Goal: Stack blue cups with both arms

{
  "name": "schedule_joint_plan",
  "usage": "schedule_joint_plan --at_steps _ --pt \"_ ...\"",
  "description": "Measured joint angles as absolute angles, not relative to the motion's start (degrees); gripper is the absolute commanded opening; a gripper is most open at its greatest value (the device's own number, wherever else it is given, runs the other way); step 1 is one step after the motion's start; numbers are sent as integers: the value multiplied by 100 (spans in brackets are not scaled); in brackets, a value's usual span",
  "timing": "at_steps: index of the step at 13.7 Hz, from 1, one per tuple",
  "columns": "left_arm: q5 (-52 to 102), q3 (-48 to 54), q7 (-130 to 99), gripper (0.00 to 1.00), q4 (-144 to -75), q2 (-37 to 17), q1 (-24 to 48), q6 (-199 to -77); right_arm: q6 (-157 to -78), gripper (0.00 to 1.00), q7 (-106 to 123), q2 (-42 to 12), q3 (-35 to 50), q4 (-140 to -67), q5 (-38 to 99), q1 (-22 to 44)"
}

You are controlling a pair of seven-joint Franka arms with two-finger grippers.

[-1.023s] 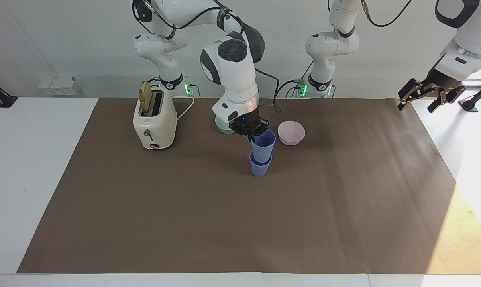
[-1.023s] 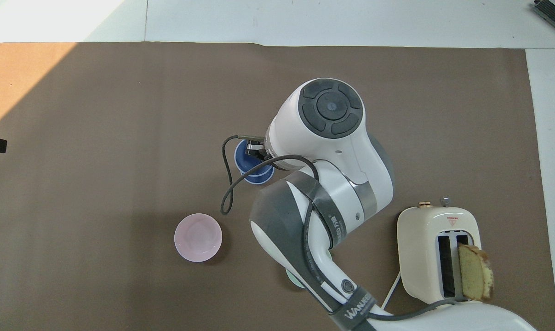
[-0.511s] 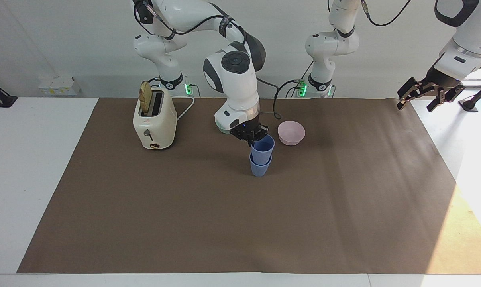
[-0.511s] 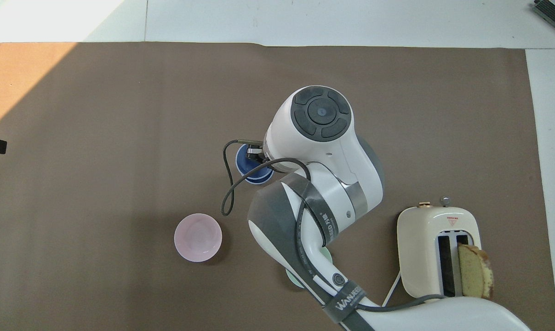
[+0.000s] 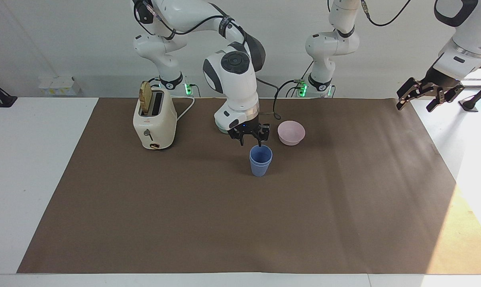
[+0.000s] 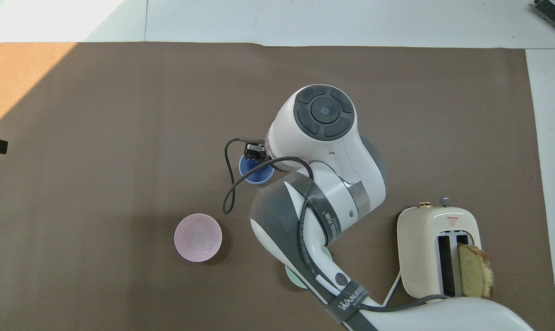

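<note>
A moment before, the right tool (image 5: 251, 140) was still closed on the rim of the upper blue cup, which stood high and tilted in the mouth of the lower one. Now its two fingers were spread apart and held nothing. They hung just above the rim, one fingertip (image 5: 260, 144) almost at the rim's edge; I could not tell if it touched. The released cup had dropped down into the other, so the blue cups (image 5: 260, 160) now looked like one cup with a double rim.

In my judgement the stacking itself was done, and only the retreat of the right arm was left.

The stack stood upright on the brown mat (image 5: 240, 223) that covers the surface, around the middle of it. It was farther from the robots than the pink bowl (image 5: 291, 132) and the mint-green bowl (image 6: 295, 279), and well apart from the toaster (image 5: 154, 123) with a slice of bread in it. Its long axis was vertical, the open mouth pointing up and the narrow base down. No lean was visible any more.

The left tool (image 5: 420, 97) waited in the air over the mat's edge at the left arm's end of the surface, its fingers wide open and empty.
</note>
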State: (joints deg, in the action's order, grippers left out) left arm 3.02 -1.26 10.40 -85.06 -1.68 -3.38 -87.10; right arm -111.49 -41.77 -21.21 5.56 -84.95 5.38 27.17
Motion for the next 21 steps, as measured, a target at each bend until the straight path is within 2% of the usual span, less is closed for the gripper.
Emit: schedule_joint_plan --at_steps 5,9,12,17,21 --pt "302 -126 1040 100 -8506 -167 -338 -8710 -10383 100 -3676 -1535 498 -8254 489 2054" --pt "302 -126 1040 100 -8506 -167 -338 -8710 -9259 100 -1782 -1086 441 -7784 180 1130" --pt "302 -126 1040 100 -8507 -167 -338 -8710 -8569 100 -1047 -856 437 -7479 -193 862" --pt "302 -125 1040 100 -8507 -167 -338 -8710 -8111 100 -459 -536 425 -7485 -123 218" --pt "303 -71 1040 100 -8498 -92 -338 -8592 -8412 100 -423 -215 433 -8193 -21 41"
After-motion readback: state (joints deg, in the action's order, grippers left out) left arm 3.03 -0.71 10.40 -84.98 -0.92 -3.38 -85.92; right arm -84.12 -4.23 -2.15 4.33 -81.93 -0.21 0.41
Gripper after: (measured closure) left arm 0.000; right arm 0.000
